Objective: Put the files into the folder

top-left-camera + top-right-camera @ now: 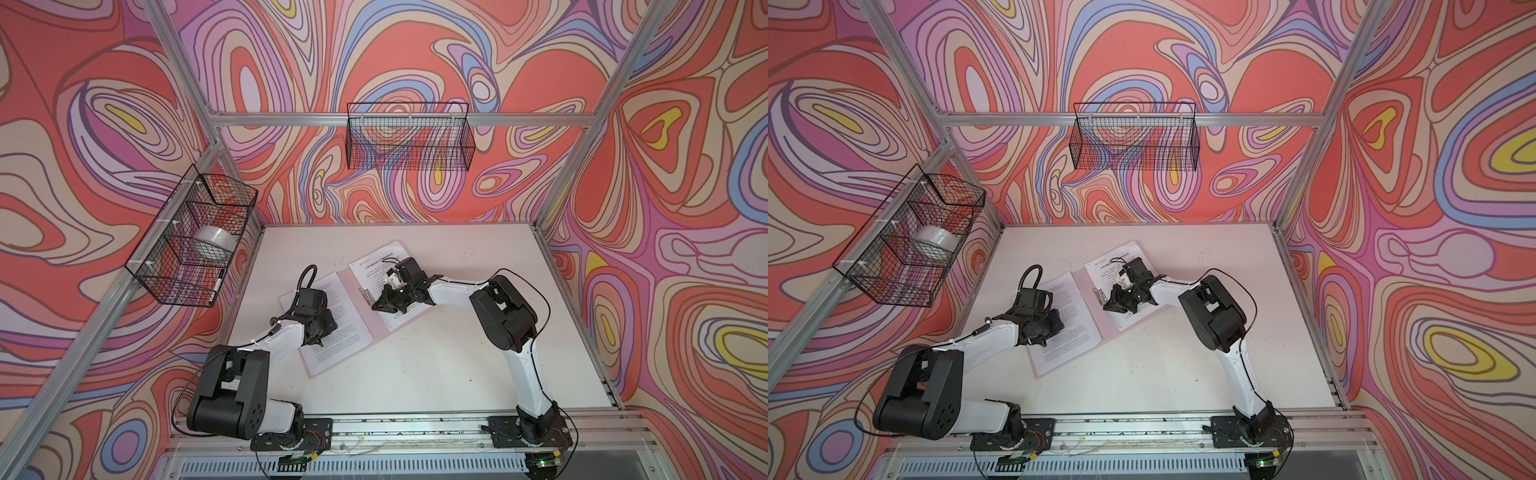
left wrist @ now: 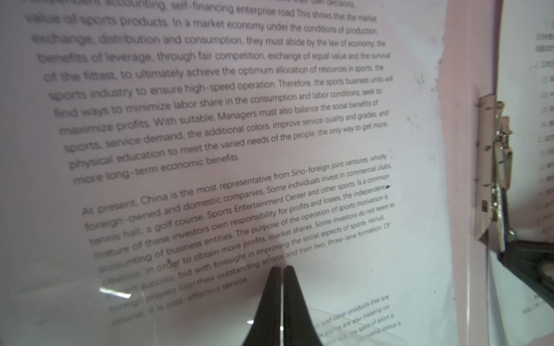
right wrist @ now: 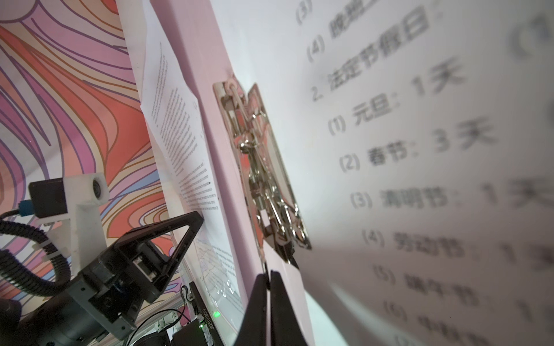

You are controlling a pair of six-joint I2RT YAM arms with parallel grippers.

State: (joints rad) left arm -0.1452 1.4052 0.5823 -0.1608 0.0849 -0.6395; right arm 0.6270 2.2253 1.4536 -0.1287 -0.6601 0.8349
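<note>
The folder (image 2: 461, 179) lies open on the table (image 1: 457, 353), with files (image 1: 374, 262) on both halves: an English sheet (image 2: 209, 119) left of the clip (image 3: 263, 167), a Chinese sheet (image 3: 389, 119) right of it. The left gripper (image 2: 282, 268), jaws closed and empty, is down at the English sheet. The right gripper (image 3: 268, 274), also closed and empty, is beside the clip.

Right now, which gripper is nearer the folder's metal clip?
Right. The right gripper sits just off one end of the metal clip; the left gripper is over the English-text sheet on the folder's other flap, farther off.
</note>
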